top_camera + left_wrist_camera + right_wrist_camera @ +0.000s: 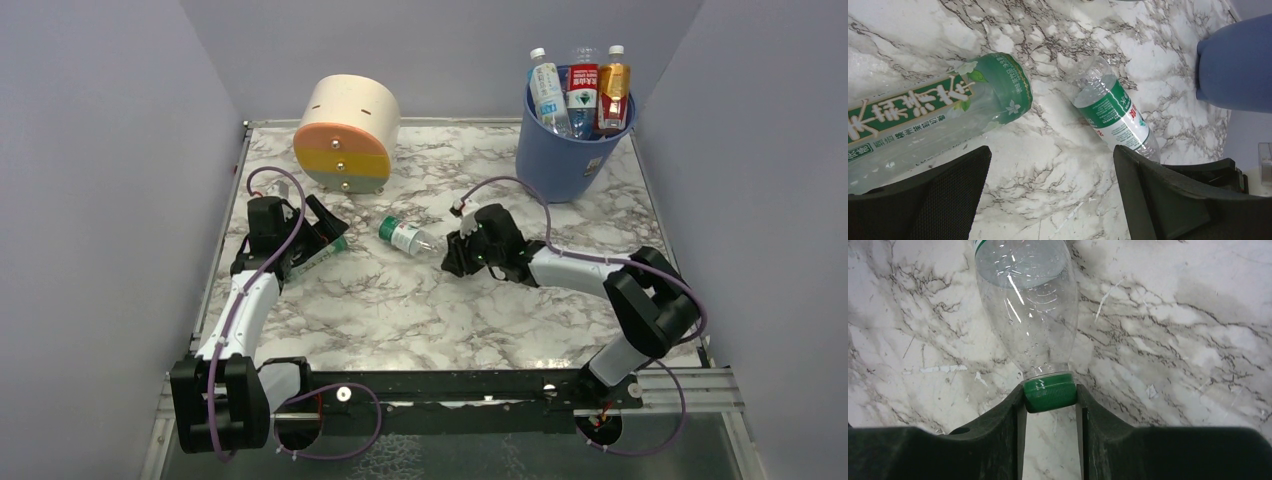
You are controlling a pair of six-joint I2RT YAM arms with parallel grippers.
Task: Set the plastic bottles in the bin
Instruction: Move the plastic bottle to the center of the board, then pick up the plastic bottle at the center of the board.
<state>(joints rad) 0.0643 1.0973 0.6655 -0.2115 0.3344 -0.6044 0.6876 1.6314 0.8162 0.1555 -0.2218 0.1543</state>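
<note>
Green-capped water bottle lies on its side near the middle of the worktop, cap toward the right arm. Right fingers are clenched on the green cap alone. The clear body stretches away from them, flat on the marble.

A second bottle, with a green tea label, lies close to the left edge. Left fingers are spread wide above it, grasping nothing.

The blue bin stands in the far right corner. Three bottles already stand upright in it, necks well above the rim: a white-capped one, a red-labelled one and an orange-tinted one.

Risks, as judged:
- The hold is on the cap only, so on lifting the body may swing down or twist out of the fingers.
- The bin mouth is crowded. A bottle dropped in could catch on the standing necks or the rim and roll back out.
- The right arm's purple cable loops between bottle and bin and may snag.

Room:
- Bare marble lies between the held bottle and the bin.
- Walls close in the left, far and right edges.
- The cream, orange and yellow cylinder sits at the far edge, left of centre, clear of that route.
</note>
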